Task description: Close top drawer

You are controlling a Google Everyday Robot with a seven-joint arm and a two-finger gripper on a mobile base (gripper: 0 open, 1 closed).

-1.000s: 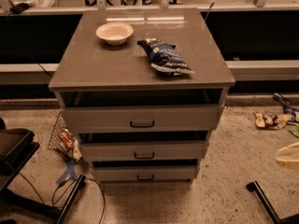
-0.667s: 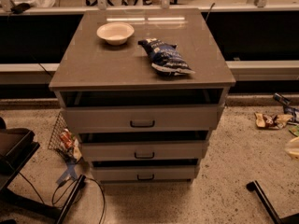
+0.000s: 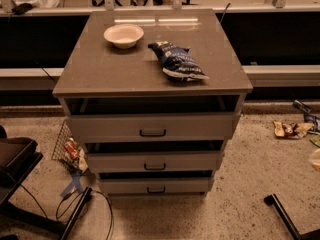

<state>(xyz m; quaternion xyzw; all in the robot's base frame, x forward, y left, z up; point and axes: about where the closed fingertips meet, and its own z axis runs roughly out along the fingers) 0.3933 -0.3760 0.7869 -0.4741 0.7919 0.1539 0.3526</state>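
Observation:
The top drawer of the grey cabinet has the tallest front and a small dark loop handle. It stands pulled out a little, with a dark gap above its front under the cabinet top. My gripper shows only as a pale blurred shape at the right edge, well right of the cabinet and apart from the drawer.
A white bowl and a blue chip bag lie on the cabinet top. Two shorter drawers sit below, also slightly out. Litter lies on the floor right, a wire basket and cables left, a black bar bottom right.
The pale shape at the right edge has slid further right, almost out of the picture. The cabinet, the drawers and the things on top have not moved.

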